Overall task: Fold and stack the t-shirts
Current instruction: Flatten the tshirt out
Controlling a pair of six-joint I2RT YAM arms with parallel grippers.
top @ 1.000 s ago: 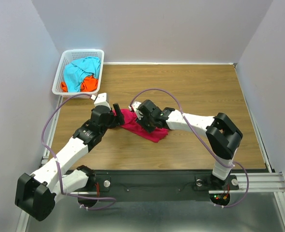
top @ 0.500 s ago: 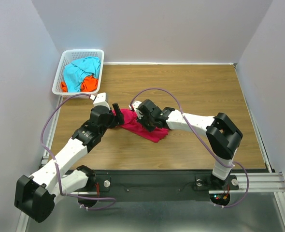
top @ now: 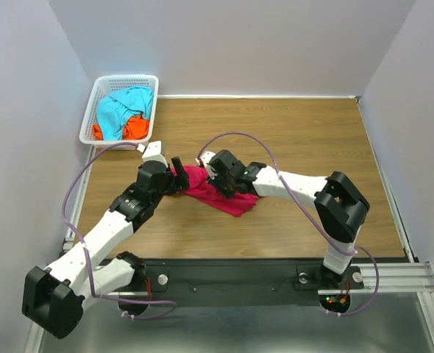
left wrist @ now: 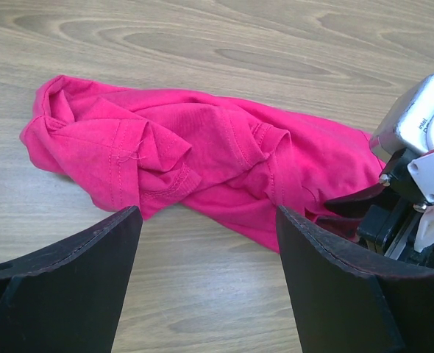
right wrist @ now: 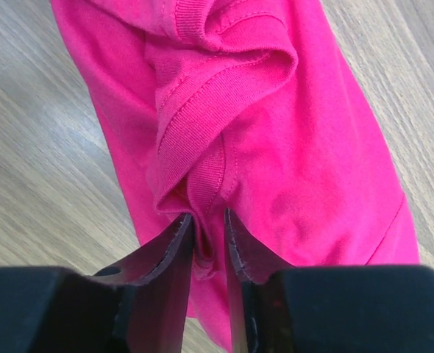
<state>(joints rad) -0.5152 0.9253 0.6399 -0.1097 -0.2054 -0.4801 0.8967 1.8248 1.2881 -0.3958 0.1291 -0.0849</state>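
Observation:
The crimson-pink t-shirt (top: 215, 193) lies crumpled on the wooden table between both arms; it also shows in the left wrist view (left wrist: 202, 162) and the right wrist view (right wrist: 305, 147). My right gripper (right wrist: 207, 232) is shut on a fold of its ribbed collar. In the top view the right gripper (top: 218, 184) sits over the shirt's middle. My left gripper (left wrist: 206, 272) is open, its jaws wide apart over the shirt's left end (top: 179, 176). The turquoise-blue t-shirt (top: 121, 107) and the orange t-shirt (top: 134, 126) lie bunched in the basket.
The white lattice basket (top: 92, 110) stands at the table's far left corner against the wall. Grey walls close in the left, back and right. Purple cables loop over both arms. Bare wood (top: 312, 140) spreads to the right of the shirt.
Both arms have barely moved. The right gripper has shifted slightly left and away over the shirt; the left gripper holds its place.

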